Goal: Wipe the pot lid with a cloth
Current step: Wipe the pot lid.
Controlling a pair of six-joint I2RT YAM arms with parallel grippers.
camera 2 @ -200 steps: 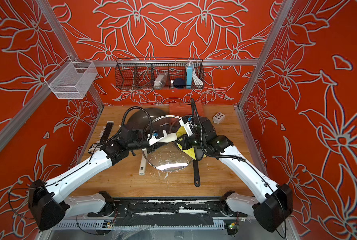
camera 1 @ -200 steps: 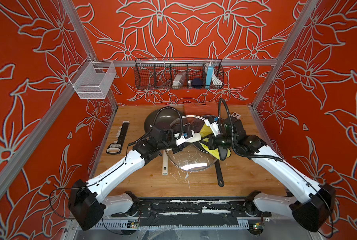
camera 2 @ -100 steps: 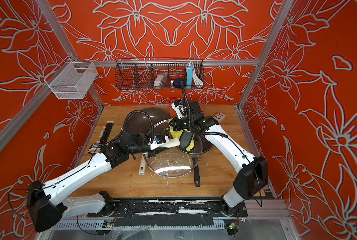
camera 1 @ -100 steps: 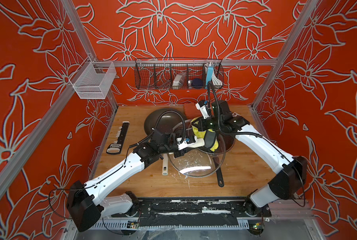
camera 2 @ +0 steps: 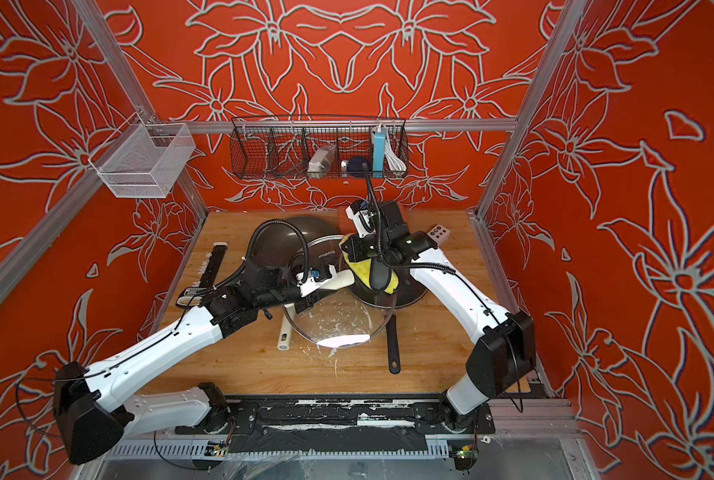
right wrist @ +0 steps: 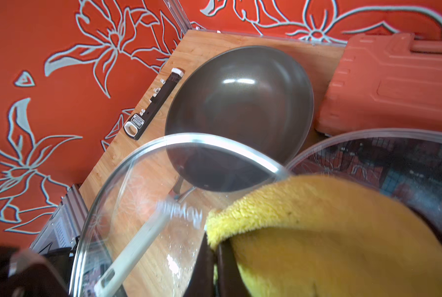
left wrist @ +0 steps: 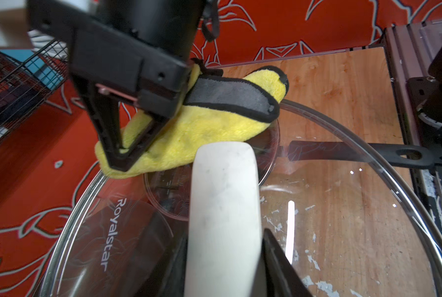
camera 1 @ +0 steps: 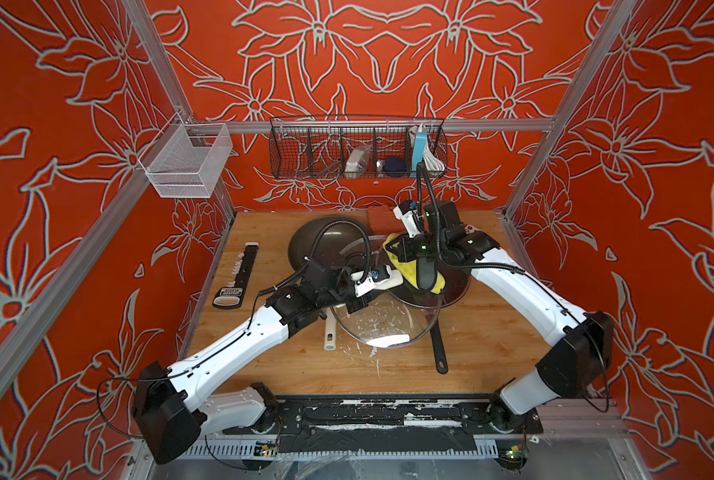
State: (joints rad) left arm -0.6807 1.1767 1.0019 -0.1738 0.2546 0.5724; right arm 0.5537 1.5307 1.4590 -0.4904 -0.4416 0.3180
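The glass pot lid hangs tilted above the table, whose white flecks show through it. My left gripper is shut on its cream handle. The yellow cloth, with black edging and a grey band, is bunched at the lid's far rim and seems to rest on it. My right gripper is shut on the cloth, jaws pinched together through the fabric. In the right wrist view the lid curves behind the cloth.
A dark wok sits behind the lid, its cream handle pointing forward. A black frying pan lies under the cloth. A red case stands at the back, a black tool at the left. Wire baskets hang on the wall.
My right gripper has carried the cloth from the lid's near right side up to its far rim. The left gripper has shifted the lid slightly toward the front.
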